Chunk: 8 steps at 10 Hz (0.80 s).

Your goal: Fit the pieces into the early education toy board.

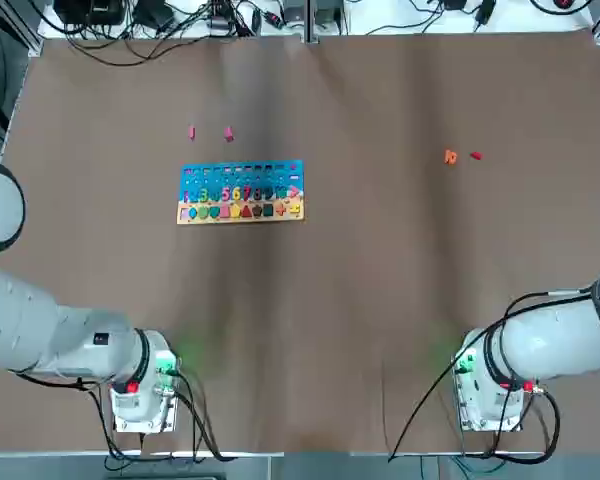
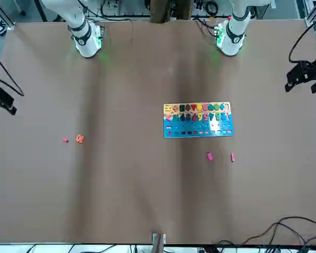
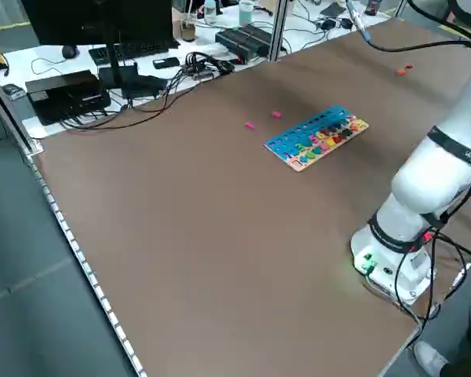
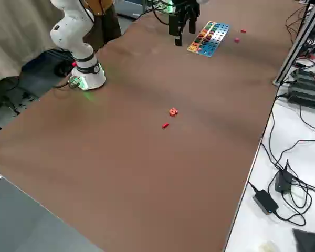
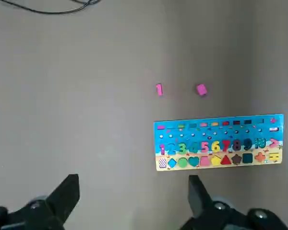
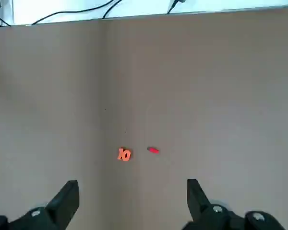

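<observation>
Presently on the brown table [image 1: 380, 300], itemised:

1. Early education toy board [image 1: 241, 191], one. Lies flat, left of the table's middle, nearer the left edge than the right. Blue part with coloured numbers faces the far edge; tan strip with coloured shapes faces the robot's edge.

2. Pink pieces, two: the narrow pink piece [image 1: 191, 132] and the squarer pink piece [image 1: 228, 134]. Both loose on the table just beyond the board's far long side, near each other but apart, neither touching the board.

3. Orange piece [image 1: 450, 156], one, reading "10" in the right wrist view. Loose on the right half, toward the far-right corner, well apart from the board.

4. Red piece [image 1: 475, 155], one. Just beside the orange piece on its right-edge side, not touching it.

5. Left gripper [image 5: 133, 194]. Raised above the table on the board's near side, fingers spread wide, holding nothing.

6. Right gripper [image 6: 132, 197]. Raised above the right half, the orange and red pieces ahead of it, fingers spread wide, holding nothing.
</observation>
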{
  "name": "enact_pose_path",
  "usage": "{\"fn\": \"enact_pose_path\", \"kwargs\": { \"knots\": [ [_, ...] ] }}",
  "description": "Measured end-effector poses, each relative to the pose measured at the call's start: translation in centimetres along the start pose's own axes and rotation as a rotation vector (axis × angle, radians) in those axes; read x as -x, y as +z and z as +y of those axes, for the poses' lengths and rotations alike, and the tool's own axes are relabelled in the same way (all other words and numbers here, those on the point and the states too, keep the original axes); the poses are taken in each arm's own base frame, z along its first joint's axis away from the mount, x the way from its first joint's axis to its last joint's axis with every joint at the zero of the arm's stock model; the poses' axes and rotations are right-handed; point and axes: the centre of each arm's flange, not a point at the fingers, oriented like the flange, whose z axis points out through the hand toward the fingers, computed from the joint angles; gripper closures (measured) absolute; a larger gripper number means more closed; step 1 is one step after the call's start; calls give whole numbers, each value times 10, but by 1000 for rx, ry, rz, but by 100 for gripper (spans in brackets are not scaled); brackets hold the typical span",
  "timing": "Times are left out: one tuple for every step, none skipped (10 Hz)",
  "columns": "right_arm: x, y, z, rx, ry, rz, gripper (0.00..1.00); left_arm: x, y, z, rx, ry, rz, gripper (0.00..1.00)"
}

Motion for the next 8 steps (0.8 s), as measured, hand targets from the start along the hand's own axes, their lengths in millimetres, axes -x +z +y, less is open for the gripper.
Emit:
{"fn": "enact_pose_path", "kwargs": {
  "knots": [
    [0, 0, 1, 0, 1, 1, 1, 0, 0, 0, 0, 0, -1, 0],
    [0, 0, 2, 1, 3, 2, 1, 0, 1, 1, 0, 2, -3, 0],
    [0, 0, 2, 1, 3, 3, 1, 0, 1, 1, 0, 3, -3, 0],
    [0, 0, 2, 1, 3, 3, 1, -1, 2, 2, 0, 3, -5, 0],
    [0, 0, 2, 1, 3, 3, 1, -2, 6, 2, 0, 3, -11, 0],
    [0, 0, 2, 1, 3, 3, 1, -3, 11, 2, 0, 3, -21, 1],
    [0, 0, 2, 1, 3, 5, 1, -4, 18, 2, 1, 3, -36, 2],
    [-1, 0, 2, 1, 3, 6, 1, -4, 32, 1, 1, 3, -62, 6]
  ]
}}
